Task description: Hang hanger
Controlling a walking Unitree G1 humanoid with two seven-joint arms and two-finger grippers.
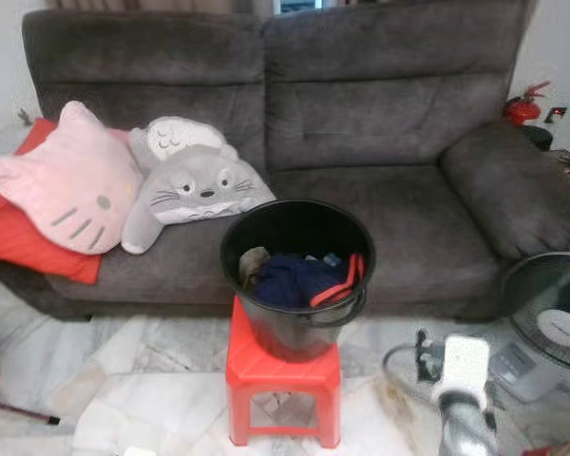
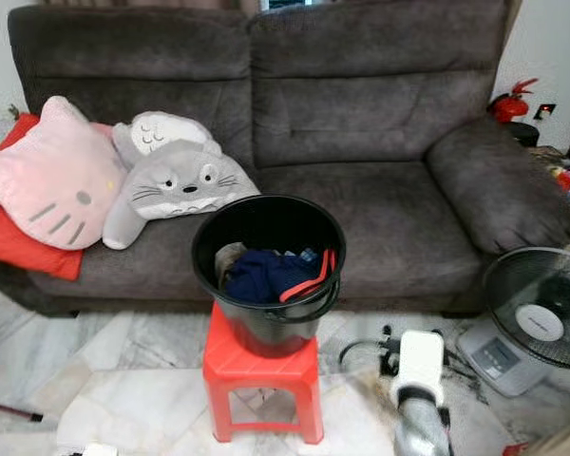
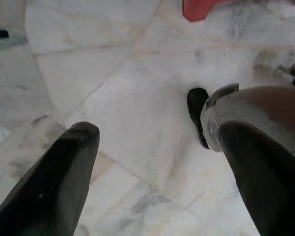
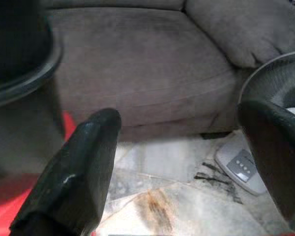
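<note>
A red hanger (image 1: 340,281) lies in a black bucket (image 1: 230,249), resting against the right side of its rim on top of dark blue clothes (image 1: 290,277). The bucket stands on a red plastic stool (image 1: 283,369) in front of the sofa. My right gripper (image 4: 187,118) is open with nothing between its fingers, low and to the right of the stool, apart from the bucket. Its silver arm (image 1: 464,418) comes up from the bottom right. My left gripper (image 3: 157,132) hangs open over the marble floor with nothing in it.
A grey sofa (image 1: 389,190) spans the back, with a pink cat cushion (image 1: 71,180), a grey plush (image 1: 199,185) and a red cushion (image 1: 28,247) at its left end. A floor fan (image 1: 556,318) and a cable (image 1: 399,366) lie at the right. A red extinguisher (image 1: 524,106) stands behind.
</note>
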